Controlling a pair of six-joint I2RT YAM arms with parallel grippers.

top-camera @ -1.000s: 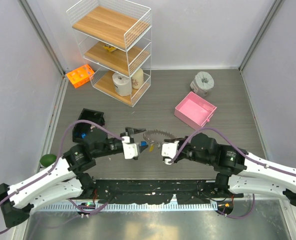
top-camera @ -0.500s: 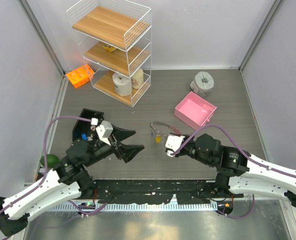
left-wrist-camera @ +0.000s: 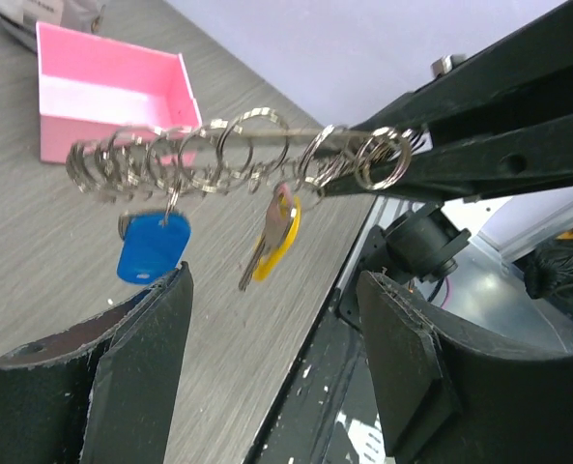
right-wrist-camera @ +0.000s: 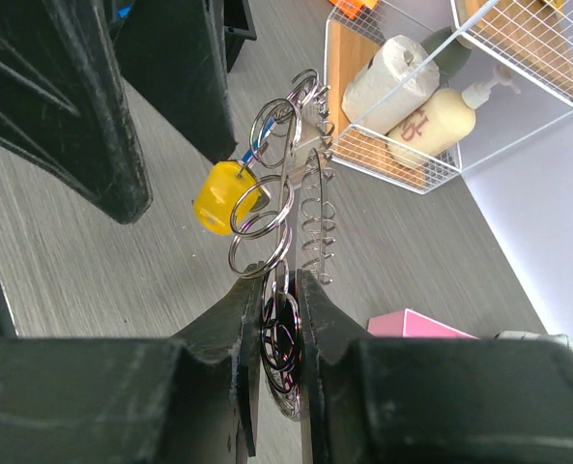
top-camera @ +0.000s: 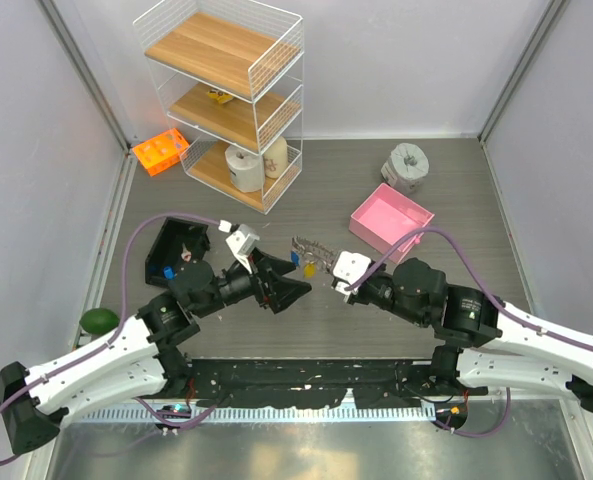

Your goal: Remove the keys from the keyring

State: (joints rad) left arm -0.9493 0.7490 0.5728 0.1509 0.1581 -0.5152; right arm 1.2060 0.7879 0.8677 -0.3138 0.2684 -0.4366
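The keyring [left-wrist-camera: 238,155] is a thin silver wire strung with several small silver rings, held in the air above the table. My right gripper [right-wrist-camera: 284,285] is shut on the ring's end; its fingers [left-wrist-camera: 479,116] enter the left wrist view from the right. A blue-headed key [left-wrist-camera: 153,247] and a yellow-headed key [left-wrist-camera: 278,237] hang from it; the yellow head [right-wrist-camera: 218,198] also shows in the right wrist view. My left gripper [left-wrist-camera: 276,282] is open just left of these keys, touching nothing. From above, the keyring [top-camera: 311,250] sits between the left gripper [top-camera: 291,285] and the right gripper [top-camera: 328,270].
A pink box [top-camera: 391,218] lies right of the keyring, with a grey roll [top-camera: 407,163] behind it. A white wire shelf [top-camera: 226,90] stands at the back left beside an orange rack [top-camera: 160,151]. A black box [top-camera: 179,246] and a green object [top-camera: 97,320] sit on the left.
My left gripper drew back to the left and opened wide, then came back right beside the hanging keys. The right gripper kept its hold and lifted the keyring slightly farther back.
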